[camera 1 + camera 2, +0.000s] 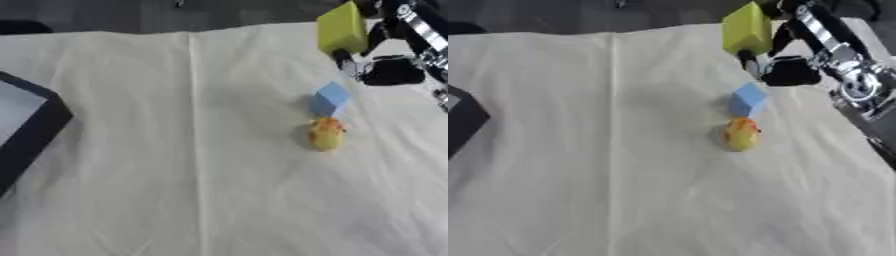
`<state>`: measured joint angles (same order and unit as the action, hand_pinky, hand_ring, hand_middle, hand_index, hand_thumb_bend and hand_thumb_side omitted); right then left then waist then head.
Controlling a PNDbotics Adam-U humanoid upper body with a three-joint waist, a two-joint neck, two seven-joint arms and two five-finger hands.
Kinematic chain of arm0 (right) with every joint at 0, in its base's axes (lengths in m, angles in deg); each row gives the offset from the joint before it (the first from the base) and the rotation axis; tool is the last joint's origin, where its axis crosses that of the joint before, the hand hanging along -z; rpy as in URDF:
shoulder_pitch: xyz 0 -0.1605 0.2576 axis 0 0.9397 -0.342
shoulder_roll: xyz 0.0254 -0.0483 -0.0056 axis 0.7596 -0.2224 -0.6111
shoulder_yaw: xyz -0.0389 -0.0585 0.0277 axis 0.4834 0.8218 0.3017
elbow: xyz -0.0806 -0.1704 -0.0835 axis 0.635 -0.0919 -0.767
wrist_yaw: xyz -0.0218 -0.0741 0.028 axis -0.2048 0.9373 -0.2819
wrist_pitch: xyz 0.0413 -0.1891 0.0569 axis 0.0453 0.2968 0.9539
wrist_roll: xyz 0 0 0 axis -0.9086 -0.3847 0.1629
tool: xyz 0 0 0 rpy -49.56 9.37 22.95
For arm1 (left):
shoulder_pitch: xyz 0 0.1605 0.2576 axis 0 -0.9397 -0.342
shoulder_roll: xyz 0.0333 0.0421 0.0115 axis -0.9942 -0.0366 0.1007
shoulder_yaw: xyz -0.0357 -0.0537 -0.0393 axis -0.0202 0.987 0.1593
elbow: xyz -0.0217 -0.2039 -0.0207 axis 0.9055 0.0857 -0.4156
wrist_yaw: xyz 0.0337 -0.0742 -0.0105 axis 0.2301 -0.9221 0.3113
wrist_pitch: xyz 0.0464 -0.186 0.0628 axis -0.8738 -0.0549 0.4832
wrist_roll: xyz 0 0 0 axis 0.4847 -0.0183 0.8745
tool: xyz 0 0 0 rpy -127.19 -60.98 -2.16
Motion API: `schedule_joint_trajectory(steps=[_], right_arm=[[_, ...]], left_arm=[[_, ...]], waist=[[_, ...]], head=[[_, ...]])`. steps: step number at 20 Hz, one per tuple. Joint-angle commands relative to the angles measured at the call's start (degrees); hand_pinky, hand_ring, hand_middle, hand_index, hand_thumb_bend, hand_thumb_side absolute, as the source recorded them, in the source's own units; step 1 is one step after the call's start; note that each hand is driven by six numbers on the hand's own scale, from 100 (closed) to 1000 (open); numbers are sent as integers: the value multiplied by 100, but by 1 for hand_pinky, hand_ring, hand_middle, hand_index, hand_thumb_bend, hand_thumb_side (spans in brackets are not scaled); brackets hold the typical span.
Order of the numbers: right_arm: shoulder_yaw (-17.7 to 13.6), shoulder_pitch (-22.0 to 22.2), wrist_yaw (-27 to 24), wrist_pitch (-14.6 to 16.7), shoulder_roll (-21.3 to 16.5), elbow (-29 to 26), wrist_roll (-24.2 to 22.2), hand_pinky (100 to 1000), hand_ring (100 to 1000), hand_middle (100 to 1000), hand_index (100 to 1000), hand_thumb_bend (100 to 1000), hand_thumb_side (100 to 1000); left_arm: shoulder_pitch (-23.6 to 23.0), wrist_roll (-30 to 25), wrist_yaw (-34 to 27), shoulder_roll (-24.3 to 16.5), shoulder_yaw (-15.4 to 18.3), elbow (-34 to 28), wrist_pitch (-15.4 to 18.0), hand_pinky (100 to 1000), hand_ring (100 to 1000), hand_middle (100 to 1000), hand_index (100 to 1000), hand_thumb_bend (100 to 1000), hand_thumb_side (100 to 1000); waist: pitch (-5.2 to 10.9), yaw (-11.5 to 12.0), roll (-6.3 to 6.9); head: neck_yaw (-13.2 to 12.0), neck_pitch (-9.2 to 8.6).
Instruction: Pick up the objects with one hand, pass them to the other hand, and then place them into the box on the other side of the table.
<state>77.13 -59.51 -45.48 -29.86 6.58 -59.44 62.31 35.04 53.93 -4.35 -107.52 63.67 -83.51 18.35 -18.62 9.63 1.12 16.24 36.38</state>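
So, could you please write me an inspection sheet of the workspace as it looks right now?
Surface: table under a creased cream cloth.
Job's things: yellow block held up off the cloth at the far right; blue cube on the cloth; yellow-orange toy just nearer than the cube, apart from it; dark box at the left edge, partly out of view.
Clutter: nothing seen.
Hands: right hand is curled on the yellow block; left hand is not in view.
Cables: nothing seen.
Surroundings: dark floor beyond the far edge of the table.
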Motion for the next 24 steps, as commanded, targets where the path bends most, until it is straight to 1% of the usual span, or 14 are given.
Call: schedule_joint_trajectory(steps=[1, 4, 7, 15, 20, 24], right_arm=[[45, -222, -108, -8, 168, -103, 51, 531, 428, 468, 550, 204, 100], [131, -391, -175, 16, 459, -77, 90, 523, 422, 465, 545, 203, 100], [242, -504, -110, 44, 679, -36, 62, 521, 421, 464, 544, 205, 100], [562, -764, -85, 156, 1269, 269, -84, 507, 412, 460, 537, 213, 100], [725, -858, 86, 311, 1570, 470, -92, 507, 412, 460, 537, 211, 100], [845, -887, 356, 457, 1767, 607, -45, 508, 411, 459, 536, 208, 100]], left_arm=[[183, -204, -34, -126, -123, -98, 102, 802, 679, 603, 716, 100, 718], [354, -428, -60, -91, -325, -98, 144, 801, 679, 604, 716, 100, 710], [512, -631, -87, -12, -490, -98, 139, 800, 679, 604, 716, 100, 708], [895, -1032, -150, 240, -806, -98, 111, 798, 680, 605, 716, 100, 696], [1128, -1244, -178, 357, -933, -98, 45, 795, 681, 606, 717, 100, 680], [1342, -1349, -152, 446, -1009, -98, -17, 793, 682, 608, 716, 100, 662]], waist=[[265, 7, 70], [314, 0, 71], [352, -3, 70], [419, 32, 109], [452, 59, 111], [488, 91, 115]], head=[[-20, 90], [-55, 162], [-99, 226], [-124, 333], [-101, 384], [-73, 433]])
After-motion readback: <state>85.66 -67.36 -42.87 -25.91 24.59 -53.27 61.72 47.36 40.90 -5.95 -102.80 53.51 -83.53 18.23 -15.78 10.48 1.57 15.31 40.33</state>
